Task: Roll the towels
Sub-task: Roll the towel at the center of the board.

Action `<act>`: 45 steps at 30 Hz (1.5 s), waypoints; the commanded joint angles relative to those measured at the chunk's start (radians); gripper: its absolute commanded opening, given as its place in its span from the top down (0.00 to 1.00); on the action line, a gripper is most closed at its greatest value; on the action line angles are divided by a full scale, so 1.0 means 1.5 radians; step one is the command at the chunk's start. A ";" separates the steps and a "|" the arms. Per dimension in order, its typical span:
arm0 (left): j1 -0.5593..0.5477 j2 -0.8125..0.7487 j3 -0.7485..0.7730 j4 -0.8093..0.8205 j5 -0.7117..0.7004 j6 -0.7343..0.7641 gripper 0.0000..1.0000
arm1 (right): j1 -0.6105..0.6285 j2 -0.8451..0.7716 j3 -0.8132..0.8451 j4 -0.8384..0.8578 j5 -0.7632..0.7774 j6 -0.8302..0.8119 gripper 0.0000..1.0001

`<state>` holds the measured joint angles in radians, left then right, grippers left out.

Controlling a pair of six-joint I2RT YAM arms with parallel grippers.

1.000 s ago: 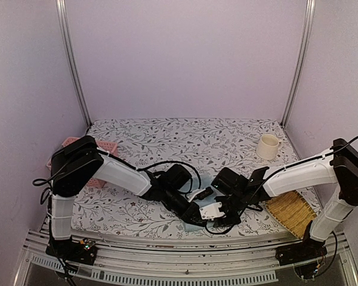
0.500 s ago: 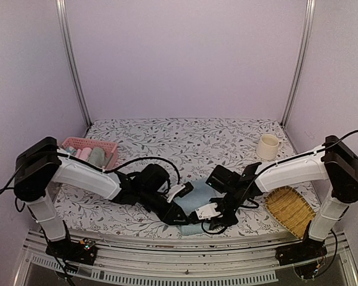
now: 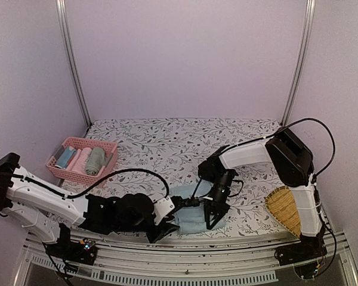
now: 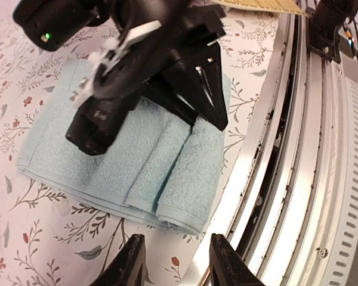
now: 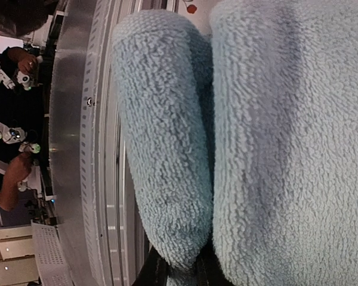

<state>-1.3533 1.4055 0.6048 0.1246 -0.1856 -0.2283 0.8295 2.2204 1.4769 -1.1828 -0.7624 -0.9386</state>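
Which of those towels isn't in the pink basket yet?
The light blue towel, partly rolled at the front edge of the table; the other towels sit rolled in the basket.

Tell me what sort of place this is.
Probably a robot test booth: bare walls, a left arm and right arm bolted to a metal rail, and props, a light blue towel and pink basket, on a floral tablecloth.

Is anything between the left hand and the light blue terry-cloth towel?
Nothing visible. Only floral tablecloth lies between the open left hand and the near edge of the light blue terry-cloth towel. The right hand pinches the towel farther along, beyond that edge.
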 commanded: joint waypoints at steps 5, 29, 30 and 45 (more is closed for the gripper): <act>-0.052 0.123 0.128 -0.082 -0.085 0.149 0.62 | -0.019 0.111 0.047 -0.067 0.021 -0.020 0.93; -0.053 0.352 0.301 -0.168 -0.124 0.230 0.92 | -0.024 -0.024 0.030 -0.095 0.007 -0.028 0.74; -0.053 0.348 0.299 -0.167 -0.124 0.230 0.94 | -0.030 -0.039 0.034 -0.105 0.002 -0.039 0.72; -0.053 0.310 0.298 -0.164 -0.109 0.235 0.97 | -0.072 0.002 0.097 0.080 0.023 0.141 0.73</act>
<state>-1.4250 1.9068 1.0550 -0.0872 -0.3565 0.1276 0.7155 2.1784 1.6180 -1.2121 -0.7898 -0.8627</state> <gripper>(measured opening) 0.099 0.270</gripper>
